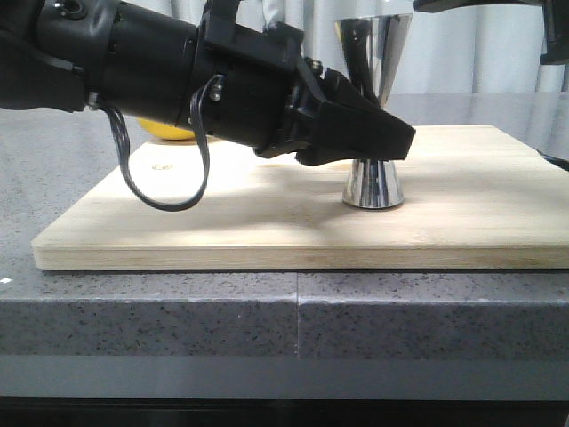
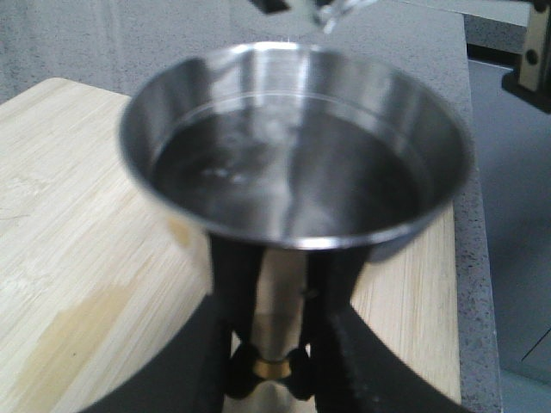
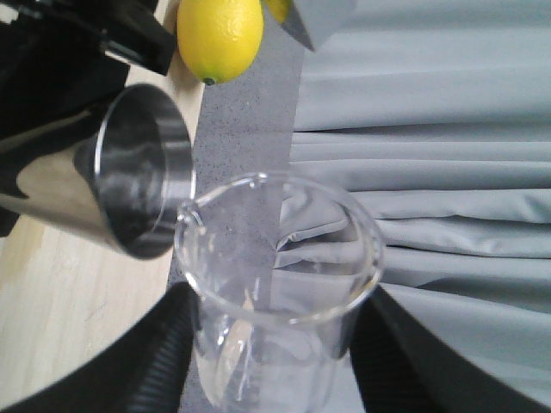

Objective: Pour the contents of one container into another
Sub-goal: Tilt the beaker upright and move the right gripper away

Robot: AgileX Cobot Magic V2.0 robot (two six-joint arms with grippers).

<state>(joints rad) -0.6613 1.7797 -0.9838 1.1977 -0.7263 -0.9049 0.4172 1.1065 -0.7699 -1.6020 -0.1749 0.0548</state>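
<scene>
The steel jigger (image 1: pixel 373 182) stands upright on the wooden board (image 1: pixel 222 222). My left gripper (image 1: pixel 384 142) is shut on its waist. In the left wrist view the fingers (image 2: pixel 237 284) clamp the gold band, and the jigger (image 2: pixel 293 155) has clear liquid in its upper cup. The glass beaker (image 3: pixel 275 284) is tilted in my right gripper (image 3: pixel 271 344), which is shut on its body. Its pouring lip is just above the rim of the jigger (image 3: pixel 129 181). Only the lip of the beaker (image 2: pixel 340 10) shows in the left wrist view. The front view does not show the beaker.
A yellow lemon (image 3: pixel 219 34) lies on the board at its back edge, partly hidden by my left arm in the front view. The board rests on a grey speckled counter (image 1: pixel 178 302) near its front edge. A grey curtain (image 3: pixel 430 129) hangs behind. Part of my right arm (image 1: pixel 480 5) shows at the top.
</scene>
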